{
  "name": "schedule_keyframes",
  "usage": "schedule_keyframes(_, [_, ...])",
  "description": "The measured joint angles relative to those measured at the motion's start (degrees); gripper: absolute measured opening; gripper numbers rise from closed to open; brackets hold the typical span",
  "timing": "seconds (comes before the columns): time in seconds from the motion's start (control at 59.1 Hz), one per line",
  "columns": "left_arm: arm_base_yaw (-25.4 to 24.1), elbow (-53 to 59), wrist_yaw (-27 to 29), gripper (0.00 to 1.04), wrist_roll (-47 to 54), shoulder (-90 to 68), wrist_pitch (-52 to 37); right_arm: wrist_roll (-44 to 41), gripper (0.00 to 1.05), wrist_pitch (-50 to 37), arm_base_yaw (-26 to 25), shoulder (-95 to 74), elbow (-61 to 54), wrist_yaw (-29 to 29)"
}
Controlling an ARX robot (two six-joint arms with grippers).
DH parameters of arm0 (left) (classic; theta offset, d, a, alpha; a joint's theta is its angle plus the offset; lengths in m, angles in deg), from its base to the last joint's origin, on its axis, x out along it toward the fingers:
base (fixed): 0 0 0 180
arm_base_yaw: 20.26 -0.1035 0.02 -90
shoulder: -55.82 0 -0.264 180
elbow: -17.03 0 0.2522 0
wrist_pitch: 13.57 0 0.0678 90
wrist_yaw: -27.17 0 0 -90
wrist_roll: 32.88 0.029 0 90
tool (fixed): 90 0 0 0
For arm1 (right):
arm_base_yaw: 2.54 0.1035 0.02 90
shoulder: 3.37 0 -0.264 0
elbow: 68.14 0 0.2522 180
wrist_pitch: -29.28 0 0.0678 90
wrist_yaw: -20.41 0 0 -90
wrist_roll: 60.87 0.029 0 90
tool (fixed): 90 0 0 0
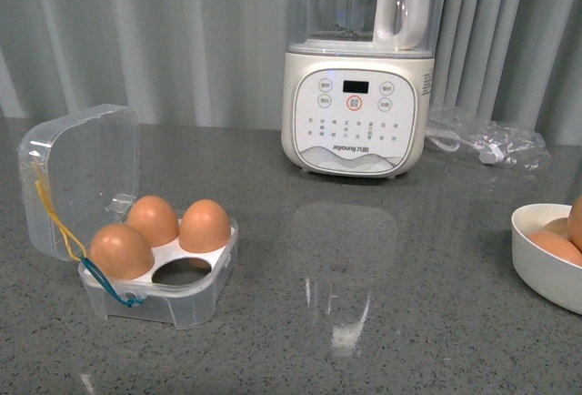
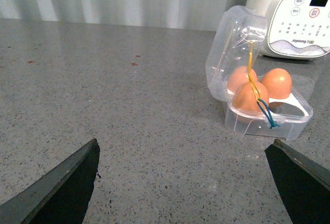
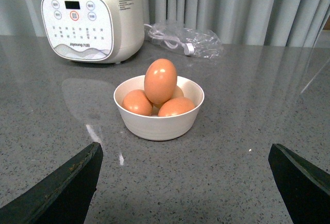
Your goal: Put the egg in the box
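while your left gripper (image 2: 185, 145) stands with jaws wide apart over bare counter (image 1: 382, 322), the box (image 2: 268, 126) lies just ahead, lid up, three eggs in, one hole free. your right gripper (image 3: 185, 146) is spread too, holding nothing. clear counter lies between it and the white bowl (image 3: 154, 128), where the egg (image 3: 160, 81) stands upright atop the others. the blender (image 3: 93, 22) sits behind.

Front view looks across the worktop (image 1: 409, 304) toward curtains (image 1: 136, 31). Left wrist view, low, faces the box (image 2: 242, 123); right wrist view, low, faces the bowl (image 3: 157, 128). All three share the blender (image 1: 355, 113).
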Motion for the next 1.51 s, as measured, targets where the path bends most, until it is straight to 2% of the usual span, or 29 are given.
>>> schedule_keyframes(0.93, [0.0, 0.0, 0.0, 0.98, 0.0, 0.0, 0.0, -0.1, 0.98, -0.1, 0.1, 0.0, 0.0, -0.4])
schedule_keyframes(1.015, [0.0, 0.0, 0.0, 0.98, 0.0, 0.0, 0.0, -0.6, 0.98, -5.7, 3.1, -0.9, 0.1, -7.7])
schedule_keyframes(1.083, [0.0, 0.0, 0.0, 0.98, 0.0, 0.0, 0.0, -1.0, 0.98, -8.9, 4.4, -2.9, 0.7, -8.6])
schedule_keyframes(1.218, [0.0, 0.0, 0.0, 0.98, 0.0, 0.0, 0.0, -1.2, 0.98, -17.6, 3.6, -10.9, 3.6, -5.1])
schedule_keyframes(1.404, [0.0, 0.0, 0.0, 0.98, 0.0, 0.0, 0.0, 0.3, 0.98, -36.1, -4.4, -34.2, 11.5, 2.9])
schedule_keyframes(1.505, [0.0, 0.0, 0.0, 0.98, 0.0, 0.0, 0.0, 2.5, 0.98, -38.1, -7.2, -47.4, 18.3, 5.5])
